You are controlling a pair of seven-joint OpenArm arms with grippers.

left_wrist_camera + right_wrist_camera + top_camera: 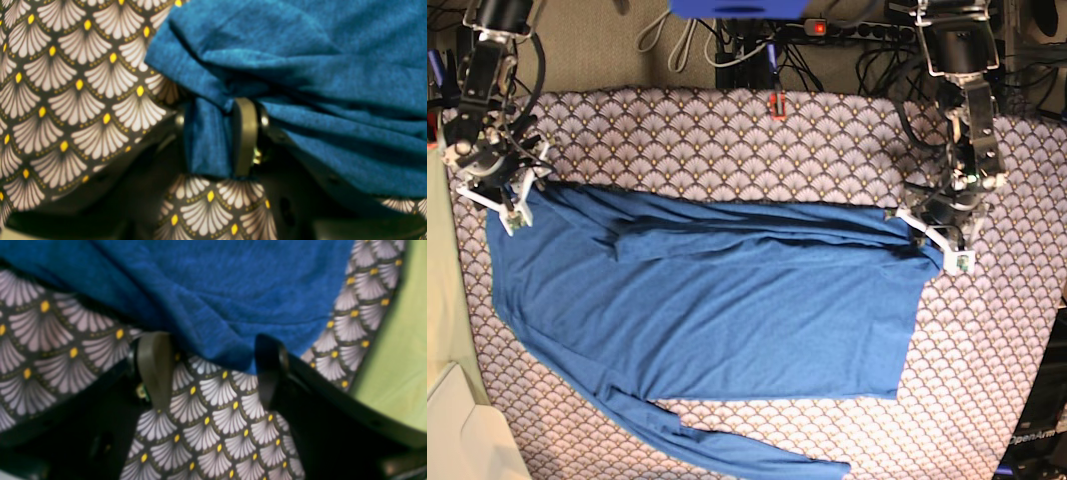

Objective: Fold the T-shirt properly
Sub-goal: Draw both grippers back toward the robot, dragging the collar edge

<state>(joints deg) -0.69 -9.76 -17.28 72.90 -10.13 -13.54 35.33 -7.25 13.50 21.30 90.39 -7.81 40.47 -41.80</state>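
Note:
The blue T-shirt point(717, 310) lies spread across the patterned cloth, its far edge folded over in a long ridge. One long sleeve point(727, 445) trails along the near edge. My left gripper point(930, 240) is at the shirt's right far corner. In the left wrist view it point(222, 140) is part open, with a fold of the shirt point(300, 66) between its fingertips. My right gripper point(512, 203) is at the shirt's left far corner. In the right wrist view it point(211, 370) is open, with the shirt's edge point(217, 306) lying between its fingertips point(155, 363).
A grey-white scallop-patterned cloth point(727, 140) covers the table. A pale green surface point(439, 300) and a white object point(462, 440) lie at the left edge. Cables and a small red item point(777, 103) sit at the back edge.

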